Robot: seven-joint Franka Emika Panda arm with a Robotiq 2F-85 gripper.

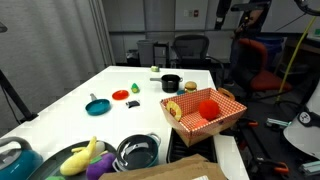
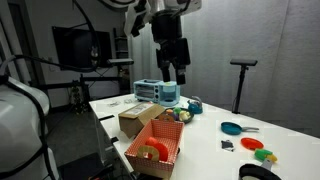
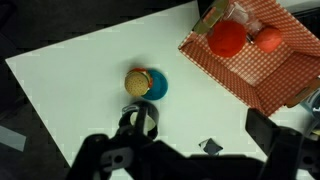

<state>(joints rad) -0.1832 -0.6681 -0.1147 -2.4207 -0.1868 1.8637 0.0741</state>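
My gripper (image 2: 175, 78) hangs high above the white table (image 2: 205, 135), open and empty. In the wrist view its dark fingers (image 3: 190, 160) frame the lower edge, wide apart. Below it stands a black pot (image 3: 140, 120) beside a blue dish with a tan round thing (image 3: 145, 83). A red-checked basket (image 3: 275, 75) holds a red ball (image 3: 227, 38) and an orange ball (image 3: 268, 38). The basket shows in both exterior views (image 1: 225, 118) (image 2: 150, 158). A small black piece (image 3: 210, 147) lies on the table near the fingers.
A blue pan (image 1: 97, 105), a red piece (image 1: 120, 95), a green piece (image 1: 135, 89) and the black pot (image 1: 171, 84) lie mid-table. A blue kettle (image 1: 15, 160), banana (image 1: 82, 155), black bowl (image 1: 138, 152) and cardboard box (image 2: 138, 120) crowd one end. Office chairs (image 1: 190, 48) stand beyond.
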